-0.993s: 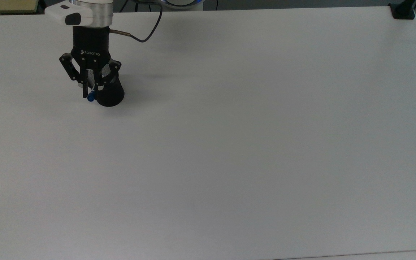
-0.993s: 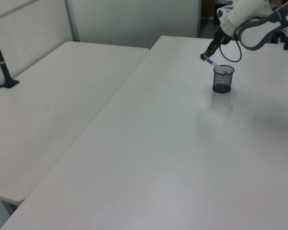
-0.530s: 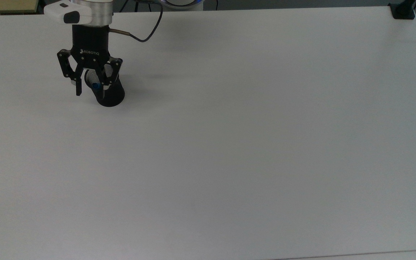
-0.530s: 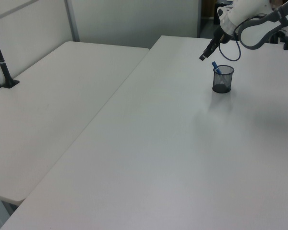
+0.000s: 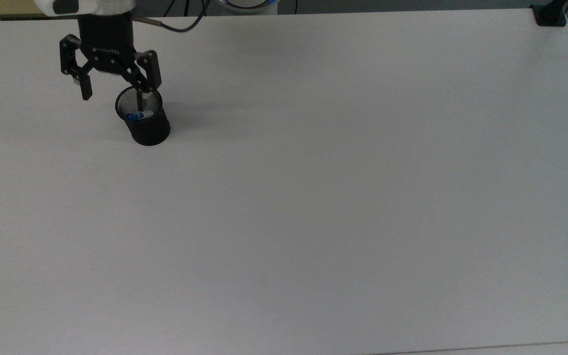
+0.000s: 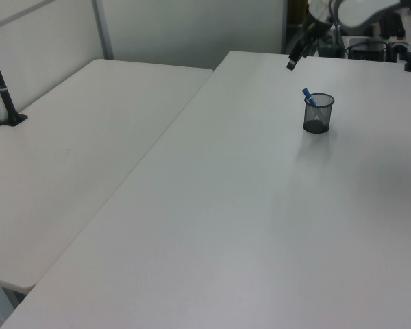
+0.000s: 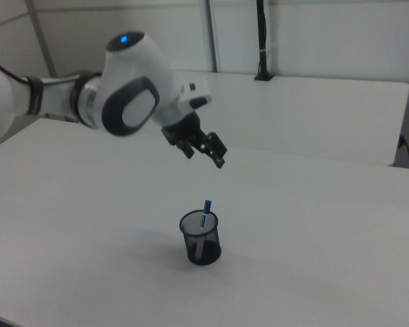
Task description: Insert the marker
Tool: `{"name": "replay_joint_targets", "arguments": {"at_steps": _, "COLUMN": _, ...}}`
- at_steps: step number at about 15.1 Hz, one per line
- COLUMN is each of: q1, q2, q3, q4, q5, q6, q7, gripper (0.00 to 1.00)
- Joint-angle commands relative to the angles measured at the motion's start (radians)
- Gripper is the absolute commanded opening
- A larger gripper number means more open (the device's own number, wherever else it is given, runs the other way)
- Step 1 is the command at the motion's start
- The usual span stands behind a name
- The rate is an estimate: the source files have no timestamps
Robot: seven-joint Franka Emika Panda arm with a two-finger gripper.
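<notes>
Standing inside the black mesh cup (image 5: 143,121), the marker (image 5: 136,116) leans against the cup's wall, with its blue cap rising a little above the rim. In the right view the marker (image 7: 205,212) stands nearly upright at the far side of the cup (image 7: 200,237), and its blue end is clearly above the rim. In the left view the blue cap (image 6: 307,96) sticks out at the left view's left side of the cup (image 6: 318,113), tilted away from the middle.

The tool (image 5: 114,86) hangs in the air above the cup, and it holds nothing. Its two black fingers (image 5: 86,88) are spread wide apart. In the top view one finger is seen in front of the cup's opening and the other one is well to the top view's left of the cup. In the right view the tool (image 7: 203,148) is well above the cup and apart from the marker, at the end of the white arm (image 7: 126,85) which comes from the right view's left. In the left view the tool (image 6: 294,58) is seen near the upper edge, up and to the left view's left of the cup.

The cup stands upright on the white worktop (image 5: 338,197), near the far corner at the top view's left. A black cable (image 5: 185,24) runs from the wrist toward the worktop's far edge. A second white worktop (image 6: 75,151) stands just beside the first one in the left view, with a black post (image 6: 3,89) clamped at its edge.
</notes>
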Motion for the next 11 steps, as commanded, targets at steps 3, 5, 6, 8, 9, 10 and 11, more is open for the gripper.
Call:
{"name": "replay_joint_targets", "arguments": {"at_steps": 3, "q1": 0.008, "q2": -0.006, "q3": 0.038, "q4": 0.215, "q5": 0.017, "q6": -0.444, "q7": 0.163, "gripper": 1.0}}
{"name": "replay_joint_targets", "arguments": {"at_steps": 5, "q1": 0.008, "q2": -0.016, "q3": 0.052, "q4": 0.246, "q5": 0.019, "q6": -0.523, "q7": 0.232, "gripper": 1.0}}
{"name": "replay_joint_targets", "arguments": {"at_steps": 6, "q1": 0.008, "q2": -0.016, "q3": 0.061, "q4": 0.265, "q5": 0.019, "q6": -0.575, "q7": 0.263, "gripper": 1.0}}
{"name": "replay_joint_targets", "arguments": {"at_steps": 8, "q1": 0.023, "q2": -0.016, "q3": 0.066, "q4": 0.301, "q5": 0.019, "q6": -0.678, "q7": 0.325, "gripper": 1.0}}
{"name": "replay_joint_targets", "arguments": {"at_steps": 9, "q1": 0.034, "q2": -0.019, "q3": 0.066, "q4": 0.301, "q5": 0.02, "q6": -0.706, "q7": 0.356, "gripper": 1.0}}
{"name": "replay_joint_targets", "arguments": {"at_steps": 10, "q1": 0.039, "q2": -0.027, "q3": 0.064, "q4": 0.301, "q5": 0.02, "q6": -0.728, "q7": 0.373, "gripper": 1.0}}
{"name": "replay_joint_targets", "arguments": {"at_steps": 11, "q1": 0.042, "q2": -0.042, "q3": 0.064, "q4": 0.298, "q5": 0.02, "q6": -0.746, "q7": 0.366, "gripper": 1.0}}
